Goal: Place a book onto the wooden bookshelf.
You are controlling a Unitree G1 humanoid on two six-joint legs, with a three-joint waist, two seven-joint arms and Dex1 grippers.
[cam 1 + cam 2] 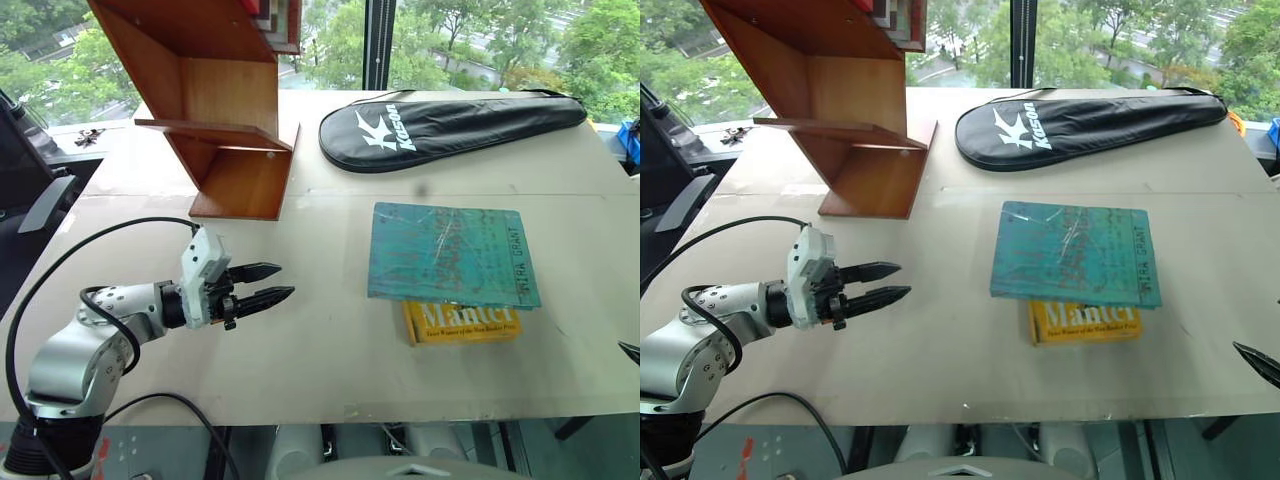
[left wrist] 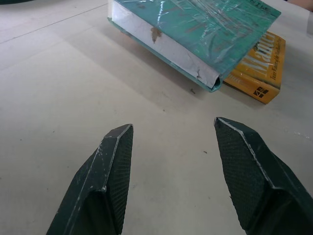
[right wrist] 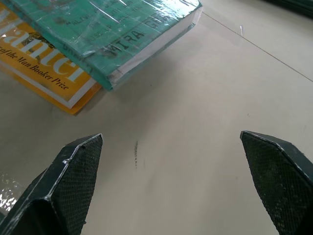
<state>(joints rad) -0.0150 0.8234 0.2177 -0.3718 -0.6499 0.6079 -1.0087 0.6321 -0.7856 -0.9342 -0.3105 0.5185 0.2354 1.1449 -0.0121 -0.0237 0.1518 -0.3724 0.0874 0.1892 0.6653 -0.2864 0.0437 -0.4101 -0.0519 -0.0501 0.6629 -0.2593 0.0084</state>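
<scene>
the task stands at its approach step; the teal book (image 1: 452, 253) lies flat on the table (image 1: 320, 350), atop the yellow "mantel" book (image 1: 462, 323), well apart from the wooden bookshelf (image 1: 215, 110); the left gripper (image 1: 268, 282) hovers near it, jaws half open and empty; the right gripper (image 3: 171, 181) is wide; next probably comes a two-sided grasp; the wrist views show the book's page edges, the eye views the shelf.

Pale table (image 1: 330, 340) — daylight; windows (image 1: 450, 40) behind, green trees outside.

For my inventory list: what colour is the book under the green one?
Yellow, with white title lettering; the lower book shows best in the right wrist view.
</scene>
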